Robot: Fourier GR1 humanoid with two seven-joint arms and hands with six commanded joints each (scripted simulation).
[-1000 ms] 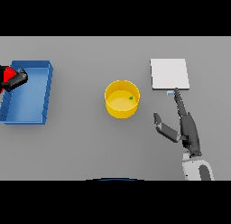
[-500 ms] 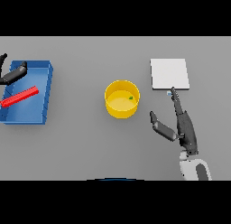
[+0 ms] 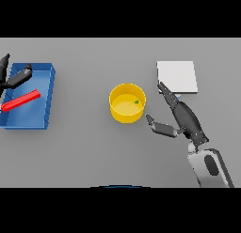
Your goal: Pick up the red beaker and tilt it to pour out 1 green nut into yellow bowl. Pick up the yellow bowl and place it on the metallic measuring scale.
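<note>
The yellow bowl (image 3: 127,103) stands at the table's middle with one small green nut (image 3: 136,102) inside, near its right wall. My right hand (image 3: 184,118) is open just right of the bowl, fingers straight and pointing up-left, thumb stretched toward the bowl's lower right, a small gap between them. The red beaker (image 3: 20,100) lies on its side in the blue tray (image 3: 47,98) at the far left. My left hand (image 3: 15,77) hovers open over the tray's upper left corner, above the beaker and not touching it. The pale metallic scale (image 3: 177,76) lies behind my right hand.
The blue tray's walls rise around the beaker at the table's left edge. The scale's front edge sits right behind my right fingertips.
My left hand let go of the red beaker, which now lies flat in the tray, and moved slightly up and right. My right hand moved left toward the bowl with its thumb spread.
</note>
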